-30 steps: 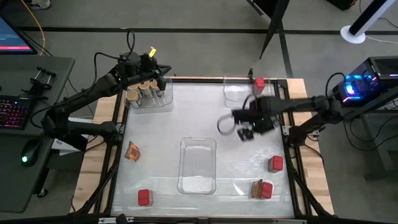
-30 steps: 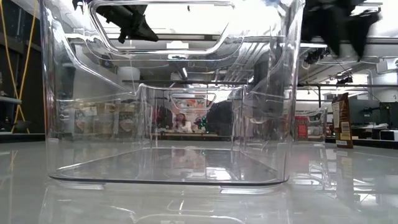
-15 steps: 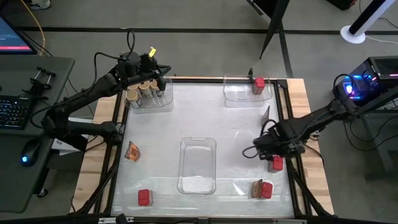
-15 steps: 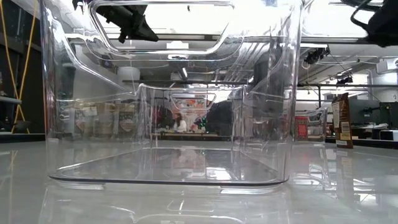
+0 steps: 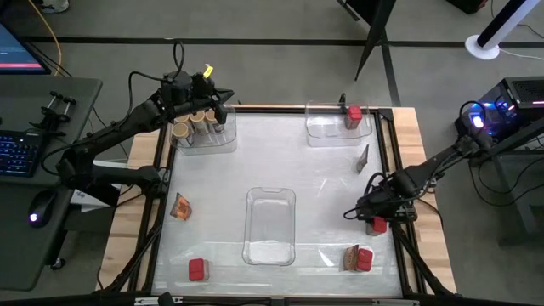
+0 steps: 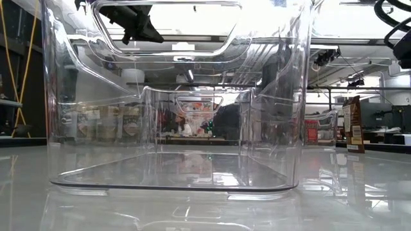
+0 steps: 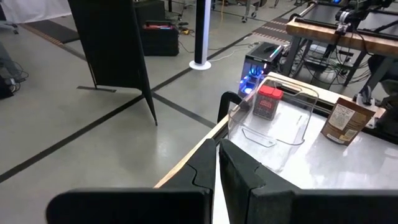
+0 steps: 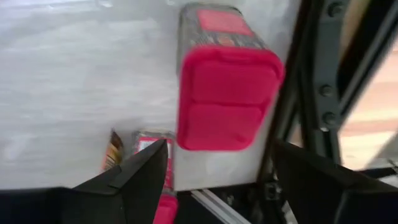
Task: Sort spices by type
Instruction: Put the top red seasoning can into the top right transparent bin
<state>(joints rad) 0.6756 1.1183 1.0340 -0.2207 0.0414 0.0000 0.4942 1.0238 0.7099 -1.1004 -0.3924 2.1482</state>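
Hovering low over the red container [image 5: 376, 224] beside the table's right edge, the right gripper [image 5: 374, 212] has its fingers spread wide with nothing between them yet; in the right wrist view the red container [image 8: 225, 93] stands upright on the white tabletop, framed between the two dark fingers [image 8: 140, 177], so a grasp looks imminent but not made. The left gripper [image 5: 206, 92] waits over the far left corner with its fingers pressed together on nothing, above the clear tray [image 5: 226, 140] that already holds the round jars [image 5: 194, 124] with tan lids. A second clear tray [image 5: 323, 127] at the far edge, toward the right, contains one red container [image 5: 354, 114], so that kind has been started. The middle tray [image 5: 270, 197] has nothing in it, presumably meant for the foil packets. Still loose on the table [image 5: 212, 187] are a packet [image 5: 179, 206] near the left edge, a red container [image 5: 197, 270] at the near left corner, another red container with a packet beside it [image 5: 359, 258] at the near right corner, and a dark packet [image 5: 363, 157] standing near the right edge. By my judgement the jars are sorted, the red containers are one of four done, and the packets are untouched.
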